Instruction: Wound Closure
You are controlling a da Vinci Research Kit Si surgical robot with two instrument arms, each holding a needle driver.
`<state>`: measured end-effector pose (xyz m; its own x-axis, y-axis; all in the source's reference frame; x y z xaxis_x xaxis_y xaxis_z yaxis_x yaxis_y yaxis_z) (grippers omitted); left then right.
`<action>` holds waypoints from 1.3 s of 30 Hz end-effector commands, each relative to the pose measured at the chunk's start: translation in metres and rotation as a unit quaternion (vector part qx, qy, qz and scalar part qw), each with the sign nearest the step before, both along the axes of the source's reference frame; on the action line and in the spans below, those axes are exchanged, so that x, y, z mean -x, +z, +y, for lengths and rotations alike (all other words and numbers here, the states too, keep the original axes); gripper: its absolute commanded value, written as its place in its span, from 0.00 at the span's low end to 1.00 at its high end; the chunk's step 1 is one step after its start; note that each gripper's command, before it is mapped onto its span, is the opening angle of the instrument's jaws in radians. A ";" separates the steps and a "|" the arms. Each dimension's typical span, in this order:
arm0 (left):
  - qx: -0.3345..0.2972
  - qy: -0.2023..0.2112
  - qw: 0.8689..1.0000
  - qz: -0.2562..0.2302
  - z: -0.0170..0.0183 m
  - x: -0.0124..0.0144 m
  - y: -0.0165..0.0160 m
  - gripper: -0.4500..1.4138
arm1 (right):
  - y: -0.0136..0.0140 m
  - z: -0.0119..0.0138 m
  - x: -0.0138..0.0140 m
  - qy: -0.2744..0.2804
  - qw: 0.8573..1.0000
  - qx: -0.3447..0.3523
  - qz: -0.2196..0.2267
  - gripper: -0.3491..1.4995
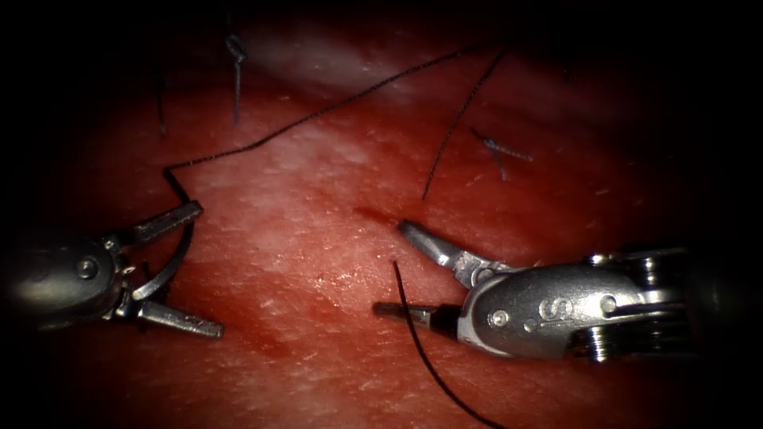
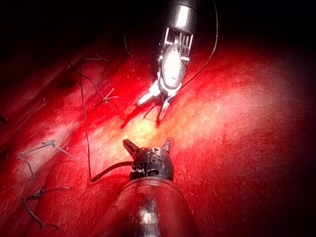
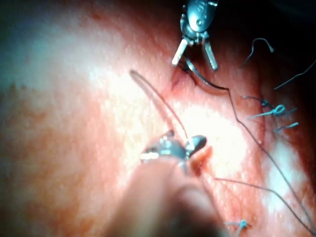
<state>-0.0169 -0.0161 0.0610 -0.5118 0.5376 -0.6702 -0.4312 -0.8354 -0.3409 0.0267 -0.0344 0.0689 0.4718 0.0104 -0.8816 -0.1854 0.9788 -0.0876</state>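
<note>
My left tool [image 1: 210, 268] is at the left of the tissue [image 1: 318, 238] with its jaws spread wide. The curved needle [image 1: 173, 258] lies across the gap between them, near the hinge, not clamped. From its upper end the thread [image 1: 318, 111] runs up and to the right. My right tool [image 1: 389, 268] is at the right, also open and holding nothing. A loose dark strand [image 1: 413, 334] crosses its lower jaw. The left wrist view has my left tool [image 2: 147, 141] near and the right tool [image 2: 148, 112] beyond. The right wrist view has my right tool [image 3: 173, 148], the left tool [image 3: 195, 65] and the needle [image 3: 207, 81].
Tied knots with cut ends sit at the back left [image 1: 235, 49] and back right [image 1: 497, 147]. Another dark strand [image 1: 457, 119] lies across the tissue at the back. A small dark red mark [image 1: 369, 214] sits just left of the right tool's upper jaw.
</note>
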 end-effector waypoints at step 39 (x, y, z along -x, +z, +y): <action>0.003 0.007 1.000 -0.003 -0.0004 0.0005 0.0003 0.52 | -0.0141 -0.0041 -0.0011 -0.054 0.998 -0.025 0.032 0.75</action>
